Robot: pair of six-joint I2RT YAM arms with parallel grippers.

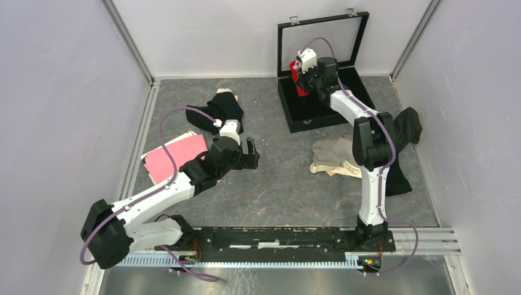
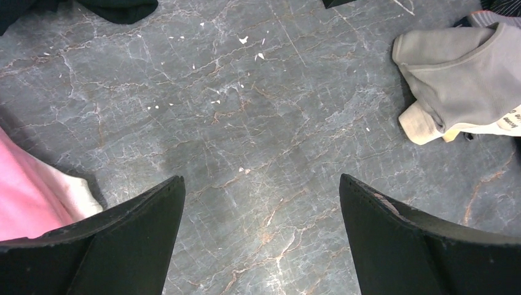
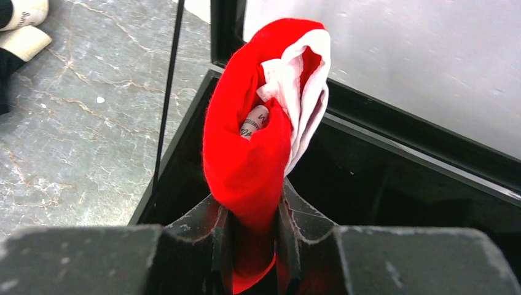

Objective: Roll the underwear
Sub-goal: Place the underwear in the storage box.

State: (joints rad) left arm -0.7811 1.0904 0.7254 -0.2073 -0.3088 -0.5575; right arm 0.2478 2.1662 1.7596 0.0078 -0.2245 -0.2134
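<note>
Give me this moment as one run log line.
right gripper: shut on red underwear, at open case | left gripper: open, empty, above table

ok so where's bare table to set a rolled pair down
Widest bare patch: mid-table, between the left gripper, the beige underwear and the base rail. A smaller one lies between the black underwear and the case. Crowded: the right side, where the pinstriped underwear lies beside the beige.

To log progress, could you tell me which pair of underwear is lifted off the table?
The red pair, pinched in the right gripper above the black case; the pink pair, black pair and beige pair lie on the table.
</note>
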